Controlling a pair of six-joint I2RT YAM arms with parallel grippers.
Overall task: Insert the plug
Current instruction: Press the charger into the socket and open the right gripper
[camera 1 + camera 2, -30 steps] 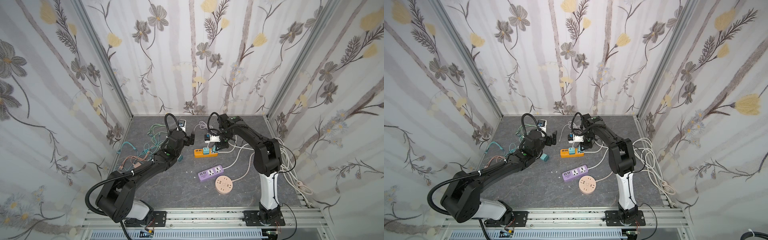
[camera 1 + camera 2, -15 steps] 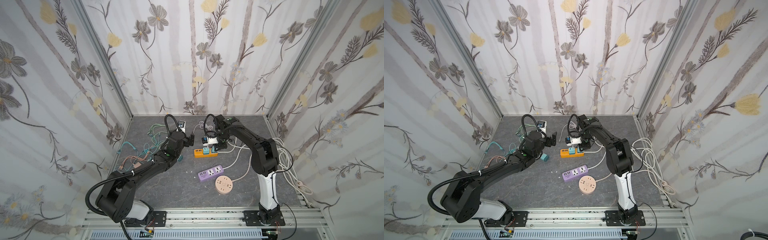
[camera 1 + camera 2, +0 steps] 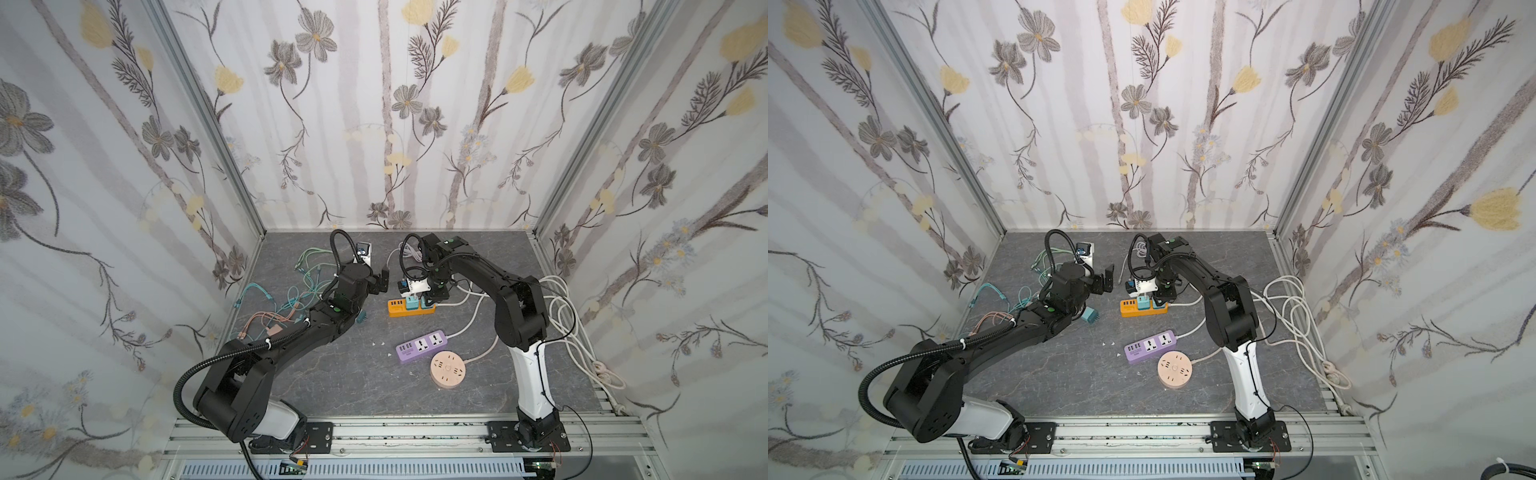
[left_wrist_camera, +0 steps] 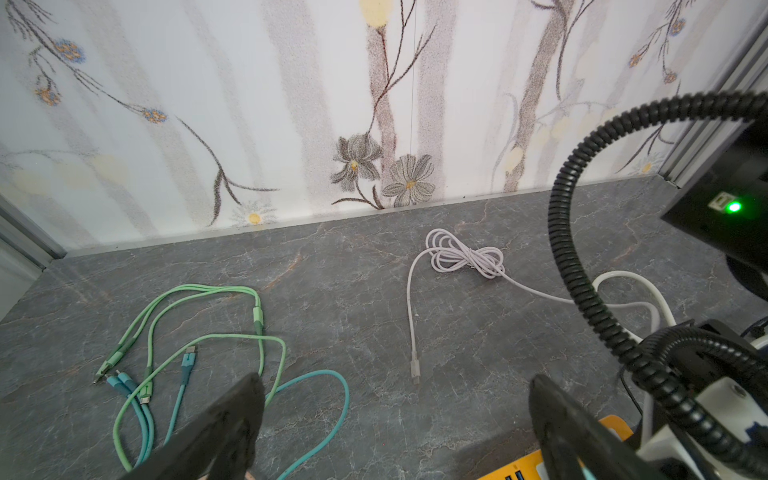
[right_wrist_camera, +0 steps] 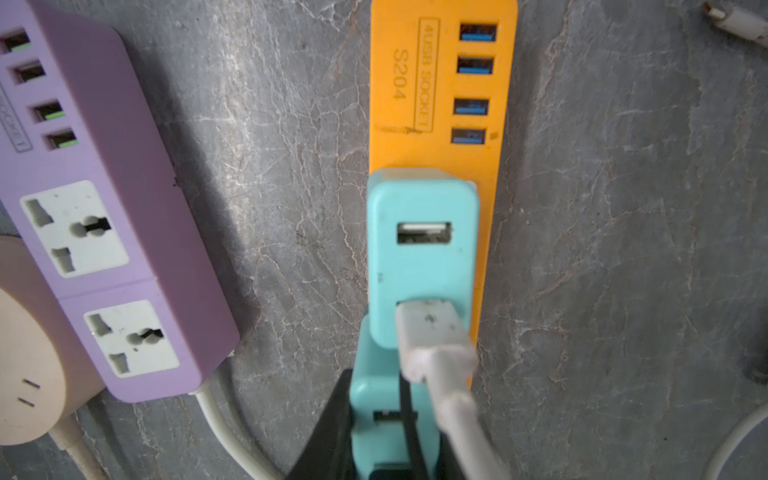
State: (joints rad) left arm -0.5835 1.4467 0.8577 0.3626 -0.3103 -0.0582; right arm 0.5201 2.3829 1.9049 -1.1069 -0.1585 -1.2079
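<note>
Nearly there — the right jaws are clamped on a teal plug (image 5: 372, 395) at the right end of the orange strip (image 5: 440, 83), mid-counter (image 3: 332, 374). Just left of it, a second teal adapter (image 5: 419, 257) already sits in the strip with a white cable (image 5: 436, 345) in it. Whether the held plug's pins are fully home cannot be told; pressing down and letting go appear to remain. The left jaws hang wide apart, empty, left of the strip — a spare plug (image 3: 1090, 316) lies near that arm.
</note>
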